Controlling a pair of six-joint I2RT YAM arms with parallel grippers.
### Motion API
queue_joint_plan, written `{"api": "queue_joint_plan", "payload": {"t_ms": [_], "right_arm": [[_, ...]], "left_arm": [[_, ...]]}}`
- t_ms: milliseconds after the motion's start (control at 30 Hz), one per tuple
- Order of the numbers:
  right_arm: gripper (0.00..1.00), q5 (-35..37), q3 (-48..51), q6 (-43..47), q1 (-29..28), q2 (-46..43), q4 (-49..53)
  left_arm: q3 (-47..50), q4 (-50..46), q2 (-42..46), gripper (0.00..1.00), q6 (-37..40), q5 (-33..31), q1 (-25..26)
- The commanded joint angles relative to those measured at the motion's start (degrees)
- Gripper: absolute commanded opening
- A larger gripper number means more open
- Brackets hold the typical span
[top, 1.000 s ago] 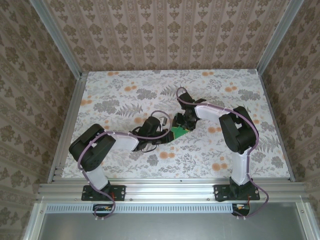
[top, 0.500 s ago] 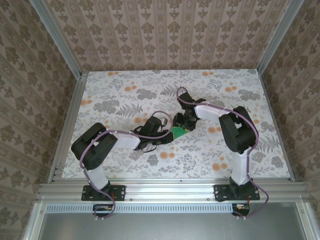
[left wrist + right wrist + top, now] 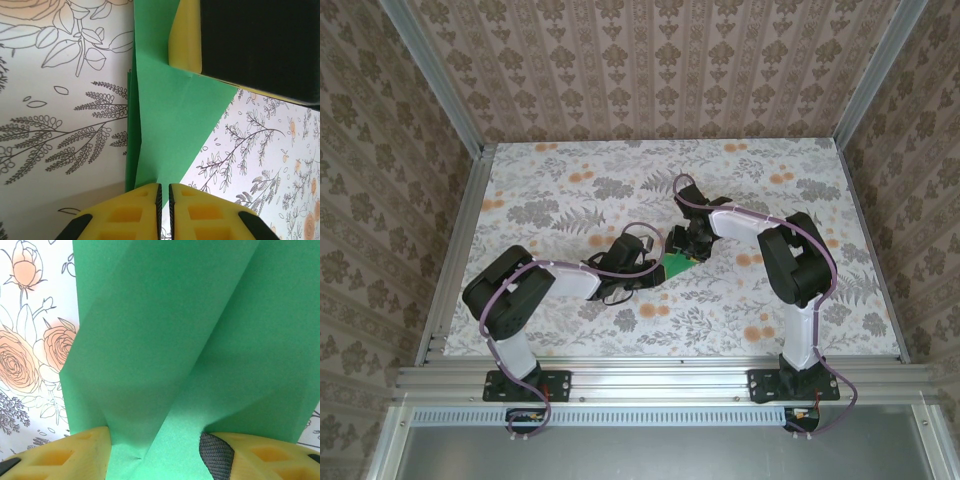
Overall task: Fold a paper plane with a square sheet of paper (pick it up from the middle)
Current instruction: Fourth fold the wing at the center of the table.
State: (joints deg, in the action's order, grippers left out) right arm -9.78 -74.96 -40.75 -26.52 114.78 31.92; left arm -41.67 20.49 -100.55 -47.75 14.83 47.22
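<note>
From above, my left end effector [image 3: 653, 270] and right end effector [image 3: 686, 248] are flanking the square sheet of paper [image 3: 676, 265], which is lying partly folded mid-worktop [image 3: 570, 190].

At my left wrist, the fingers [image 3: 125, 215] are pressing together on the sheet's near corner, anchoring it, I judge, for creasing.

At my right wrist, the fingers [image 3: 75, 455] are standing spread, with the sheet buckling between them.

No text, label, brand or number can be read anywhere.
</note>
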Motion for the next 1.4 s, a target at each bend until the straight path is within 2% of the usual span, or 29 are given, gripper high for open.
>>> {"api": "queue_joint_plan", "payload": {"t_ms": [0, 967, 1367], "right_arm": [[0.58, 10.81, 5.61, -0.45, 1.30, 9.98, 6.58], [0.54, 12.18, 5.24, -0.11, 1.21, 11.67, 7.02], [0.52, 14.97, 4.29, 0.25, 0.38, 14.52, 7.99]], "left_arm": [[-1.23, -2.09, -0.43, 0.16, 1.35, -1.31, 0.11], [-1.34, -3.26, -2.65, 0.11, 0.99, -2.08, 1.02], [-0.97, -0.76, 3.14, 0.15, 0.23, -1.16, 0.81]]}}
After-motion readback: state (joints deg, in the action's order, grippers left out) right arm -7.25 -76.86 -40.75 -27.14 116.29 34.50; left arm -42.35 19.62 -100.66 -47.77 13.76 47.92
